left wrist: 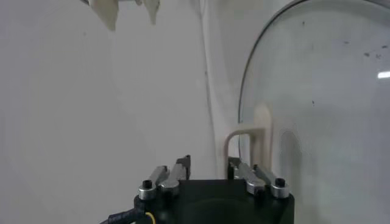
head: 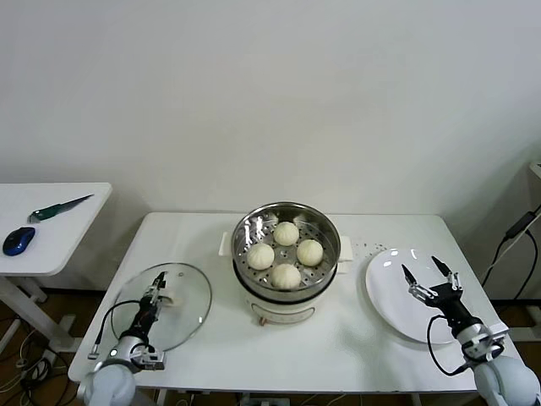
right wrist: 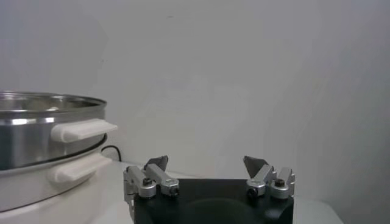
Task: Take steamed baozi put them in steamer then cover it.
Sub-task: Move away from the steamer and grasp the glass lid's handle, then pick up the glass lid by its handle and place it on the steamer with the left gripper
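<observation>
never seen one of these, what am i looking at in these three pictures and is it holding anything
It is a two-armed robot at a white table. The big picture comes from a camera on its head, looking down; the other two come from cameras on its wrists.

In the middle stands a steel steamer on a white pot base, with four baozi already inside. A glass cover lies flat on the table to the robot's left, and a bare white plate to its right.

The left gripper is down at the cover's white handle, its fingers either side of it, but a firm grip cannot be confirmed. The right gripper hangs open over the plate, holding nothing.
</observation>
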`<act>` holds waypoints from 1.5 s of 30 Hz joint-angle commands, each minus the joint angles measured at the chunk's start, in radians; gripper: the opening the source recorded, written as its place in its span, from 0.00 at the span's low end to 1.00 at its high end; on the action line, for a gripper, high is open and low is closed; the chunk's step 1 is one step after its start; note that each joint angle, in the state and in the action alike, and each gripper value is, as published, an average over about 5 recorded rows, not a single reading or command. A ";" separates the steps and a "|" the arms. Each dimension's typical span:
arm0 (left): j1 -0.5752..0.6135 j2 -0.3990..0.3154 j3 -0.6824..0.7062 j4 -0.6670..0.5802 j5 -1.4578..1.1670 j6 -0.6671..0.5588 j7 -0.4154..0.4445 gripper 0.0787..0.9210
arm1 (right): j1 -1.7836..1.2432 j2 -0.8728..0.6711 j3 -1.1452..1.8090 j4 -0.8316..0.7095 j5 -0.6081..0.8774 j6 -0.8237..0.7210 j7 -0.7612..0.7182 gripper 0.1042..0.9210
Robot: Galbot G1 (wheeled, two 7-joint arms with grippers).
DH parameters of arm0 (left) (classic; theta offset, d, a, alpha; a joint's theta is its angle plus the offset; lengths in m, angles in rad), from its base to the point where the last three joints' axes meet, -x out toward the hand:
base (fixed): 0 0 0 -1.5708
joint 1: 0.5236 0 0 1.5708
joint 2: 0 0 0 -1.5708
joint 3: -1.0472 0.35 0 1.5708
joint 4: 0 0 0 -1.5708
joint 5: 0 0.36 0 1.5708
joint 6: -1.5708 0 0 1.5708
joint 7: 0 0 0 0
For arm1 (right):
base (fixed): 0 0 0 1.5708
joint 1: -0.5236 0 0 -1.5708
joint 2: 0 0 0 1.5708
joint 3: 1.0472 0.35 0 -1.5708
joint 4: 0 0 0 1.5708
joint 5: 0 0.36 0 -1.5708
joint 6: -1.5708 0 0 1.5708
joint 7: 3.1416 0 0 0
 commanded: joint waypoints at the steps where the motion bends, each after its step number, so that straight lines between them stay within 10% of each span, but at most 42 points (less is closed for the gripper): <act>1: 0.022 0.016 0.000 -0.076 -0.065 0.001 0.004 0.35 | 0.001 0.005 0.002 -0.005 -0.023 0.004 -0.007 0.88; 9: 0.146 0.053 0.002 -0.323 -0.164 0.116 0.046 0.10 | 0.014 -0.002 -0.002 -0.019 -0.032 0.007 -0.008 0.88; 22: 0.261 0.171 0.123 -0.753 -0.136 0.600 0.118 0.08 | 0.056 -0.025 -0.011 -0.053 -0.043 0.003 -0.009 0.88; 33: -0.101 0.446 0.578 -0.748 -0.265 0.921 0.220 0.08 | 0.094 -0.036 -0.044 -0.080 -0.065 0.000 -0.005 0.88; 45: -0.469 0.247 0.942 -0.587 -0.121 0.962 0.460 0.08 | 0.115 -0.033 -0.047 -0.109 -0.081 0.000 -0.006 0.88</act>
